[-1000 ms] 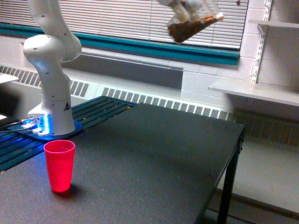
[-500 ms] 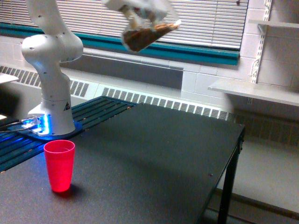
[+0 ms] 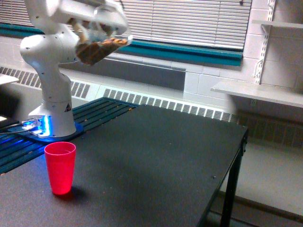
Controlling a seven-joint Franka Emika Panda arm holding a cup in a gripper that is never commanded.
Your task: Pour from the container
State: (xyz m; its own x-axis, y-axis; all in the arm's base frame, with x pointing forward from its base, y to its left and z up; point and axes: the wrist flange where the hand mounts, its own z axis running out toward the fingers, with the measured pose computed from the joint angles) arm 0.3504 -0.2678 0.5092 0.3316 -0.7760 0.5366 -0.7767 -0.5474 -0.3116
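1. Jar (image 3: 97,47) was held high in the air, near the top of the exterior view's left half, well above the bench (image 3: 156,165).
2. Jar was tilted steeply, nearly on its side; brown pieces lay pooled along its lower wall. Its clear walls were blurred, so the mouth and any lid could not be made out.
3. Gripper (image 3: 94,28) was closed on the jar from above; the fingers themselves were smeared by blur and not separable.
4. Arm (image 3: 52,71) was white, rising from a base (image 3: 47,127) at the bench's far corner on the exterior view's left; blue light glowed at the foot of the base.
5. Red cup (image 3: 60,167) stood upright on the bench, near the front edge on the exterior view's left, in front of the base. The jar hung above and a little to the right of the cup, well apart from it.
6. No pieces were seen falling between jar and cup. The cup's inner bottom was not visible from this angle.
7. Bench top was dark and matte. Behind it were window blinds (image 3: 189,21), a teal sill band (image 3: 189,52) and a white shelf (image 3: 258,92) on the exterior view's right.
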